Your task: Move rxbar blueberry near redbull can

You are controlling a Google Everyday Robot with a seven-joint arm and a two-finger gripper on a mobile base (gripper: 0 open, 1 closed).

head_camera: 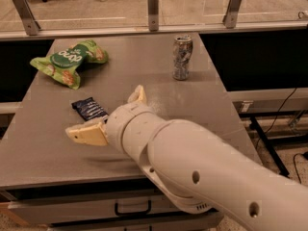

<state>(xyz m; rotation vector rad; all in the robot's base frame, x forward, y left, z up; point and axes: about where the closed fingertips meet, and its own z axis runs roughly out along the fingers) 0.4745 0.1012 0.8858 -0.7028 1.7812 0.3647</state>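
Note:
The rxbar blueberry [88, 108] is a dark navy-blue flat bar lying on the grey table [202, 109], left of centre. The redbull can [182, 57] stands upright at the back right, well away from the bar. My gripper [105, 110] hovers low over the table just right of and in front of the bar. It is open and empty: one cream finger [85, 133] lies in front of the bar, the other [137, 95] points toward the back, right of the bar.
A green crinkled chip bag [67, 61] lies at the back left of the table. A railing with metal posts [152, 8] runs behind the table. My large white arm [202, 167] covers the front right of the table. Drawers [130, 208] sit below the front edge.

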